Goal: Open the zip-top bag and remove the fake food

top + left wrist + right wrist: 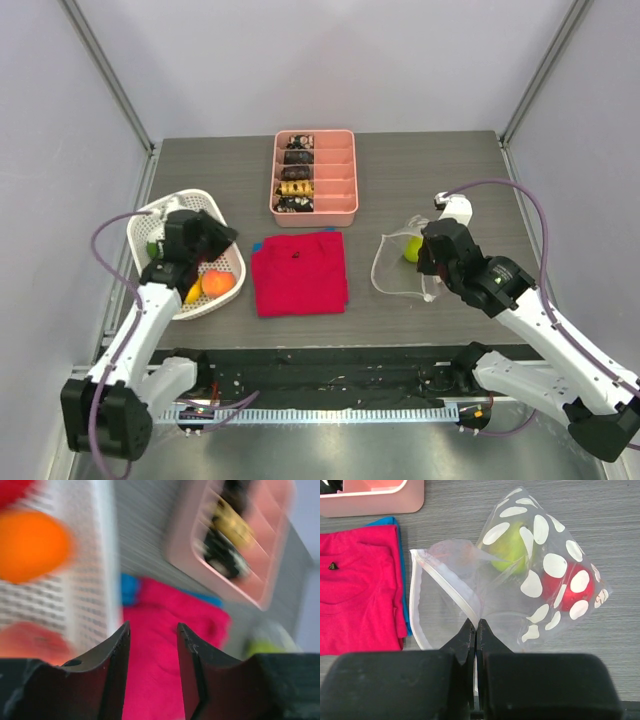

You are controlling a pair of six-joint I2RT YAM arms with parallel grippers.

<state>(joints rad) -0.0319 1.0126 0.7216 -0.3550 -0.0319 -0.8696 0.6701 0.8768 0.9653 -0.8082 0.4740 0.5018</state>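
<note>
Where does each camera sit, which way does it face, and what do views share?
Top external: above and behind the bases, looking down over the table; both arms show, left gripper at the white basket, right gripper at the zip-top bag.
Left wrist: on the left arm, facing past the basket toward the red cloth and pink tray; its fingers stand apart.
Right wrist: on the right arm, facing the bag; its fingers pinch the bag's edge.
Shared: red cloth and pink tray, in all three.
</note>
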